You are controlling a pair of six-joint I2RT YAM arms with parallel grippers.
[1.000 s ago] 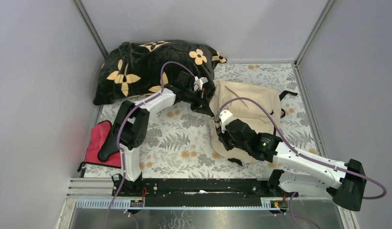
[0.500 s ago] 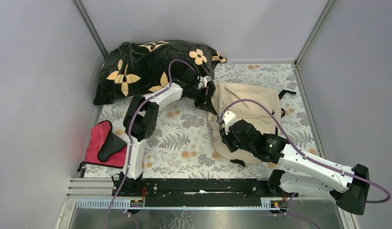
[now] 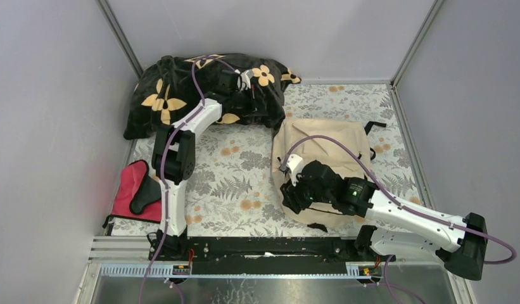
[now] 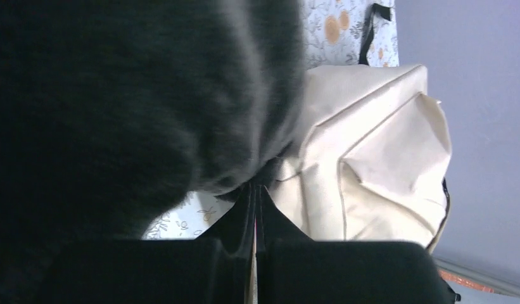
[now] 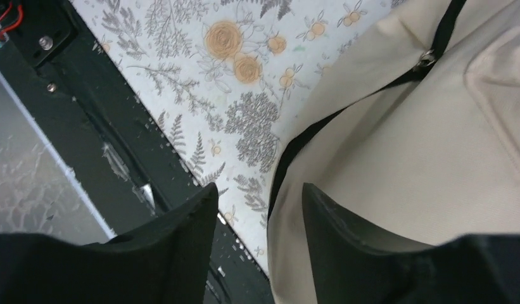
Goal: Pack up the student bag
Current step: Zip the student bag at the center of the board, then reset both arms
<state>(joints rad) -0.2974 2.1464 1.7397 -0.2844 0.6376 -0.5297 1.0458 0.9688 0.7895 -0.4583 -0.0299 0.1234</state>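
The student bag (image 3: 323,152) is a beige backpack lying flat on the floral cloth, right of centre, with black straps at its far right. My right gripper (image 3: 287,190) hovers at the bag's near left edge. In the right wrist view it (image 5: 258,187) is open, and the bag's (image 5: 422,145) edge with its dark zipper line runs between the fingers, untouched. My left gripper (image 3: 247,85) rests over the black flowered pillow (image 3: 200,88). The left wrist view shows it (image 4: 254,187) shut, its tips against the dark pillow (image 4: 118,95), the bag (image 4: 371,152) just to the right.
A red-and-black pouch (image 3: 135,190) lies at the near left of the cloth. The black mounting rail (image 3: 263,247) runs along the near edge, close under my right gripper. Grey walls enclose the cloth on three sides.
My right gripper's jaws have opened at the bag's near edge. The left arm swung back and left from the bag's far corner onto the pillow. The bag slid slightly left.
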